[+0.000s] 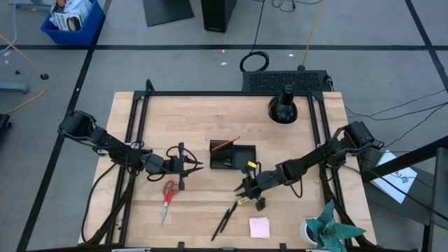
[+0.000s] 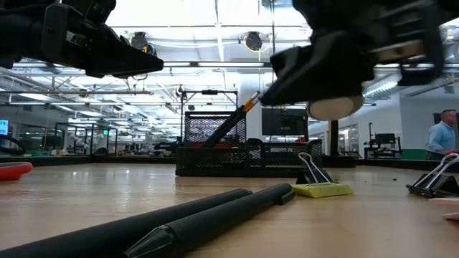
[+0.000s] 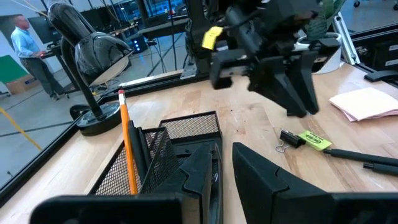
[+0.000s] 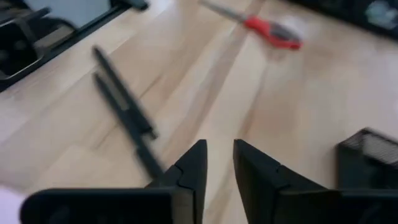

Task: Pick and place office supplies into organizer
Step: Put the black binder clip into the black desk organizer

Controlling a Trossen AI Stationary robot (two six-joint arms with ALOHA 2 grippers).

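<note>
The pale wooden surface [image 1: 210, 119] carries everything, and the black wire-mesh organizer tray [image 1: 233, 155] sits between the two hands, with one thin orange pencil [image 1: 225, 145] already leaning in its compartment farther from the right hand.

The right hand [image 1: 246, 186] hovers just off the organizer's near corner, above the loose supplies. Its fingers [image 4: 189, 168] stand slightly apart with nothing between them. Two black pens [image 1: 225, 219] lie side by side just beyond it on the side away from the tray, the small yellow item with its black binder clip [image 1: 246, 201] lies almost directly beneath it, a second black binder clip [image 1: 260, 204] sits just beside that, and the pink square sticky-note pad [image 1: 260, 227] rests a little farther out.

The left hand [image 1: 187, 165] hangs beside the organizer's other end, fingers parted and empty, with the red-handled scissors [image 1: 168, 193] lying near it on the side away from the tray.

By my reading, the right hand is picking its next item, probably the pens or the clip below. The next move calls for lowering squarely over one piece, closing on it, then carrying it the short way to an open compartment
</note>
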